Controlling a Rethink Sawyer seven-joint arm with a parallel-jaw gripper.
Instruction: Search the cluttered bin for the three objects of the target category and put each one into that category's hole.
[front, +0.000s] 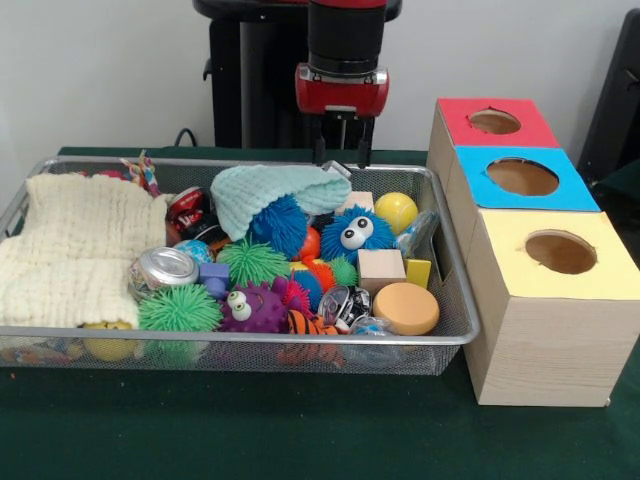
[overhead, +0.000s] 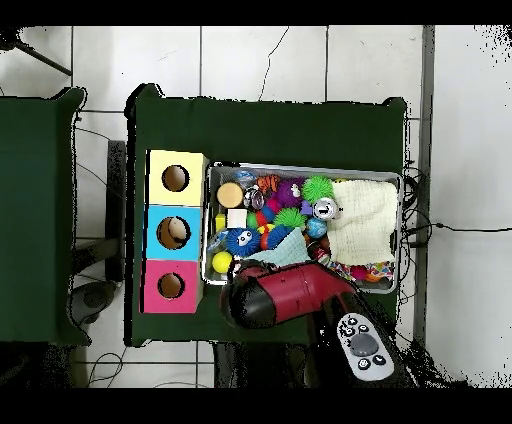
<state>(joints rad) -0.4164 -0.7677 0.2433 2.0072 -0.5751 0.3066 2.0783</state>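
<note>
My gripper (front: 342, 152) hangs open and empty over the far rim of the wire bin (front: 455, 300), just above a mint knitted cloth (front: 270, 190). In the bin lie spiky rubber balls: a blue one with eyes (front: 350, 233), a purple one with eyes (front: 250, 310) and a green one (front: 180, 308). Among them are a wooden cube (front: 381, 270), a round wooden disc (front: 405, 308), a yellow ball (front: 396, 212) and a silver can (front: 165, 268). In the overhead view the red arm (overhead: 290, 295) covers the gripper at the bin's (overhead: 300, 168) lower edge.
Three wooden boxes with round holes stand beside the bin: red-topped (front: 495, 122), blue-topped (front: 522, 177), yellow-topped (front: 560, 252). A cream cloth (front: 75, 250) fills the bin's left end. The table has a dark green cover (front: 300, 430). A button panel is part of my arm.
</note>
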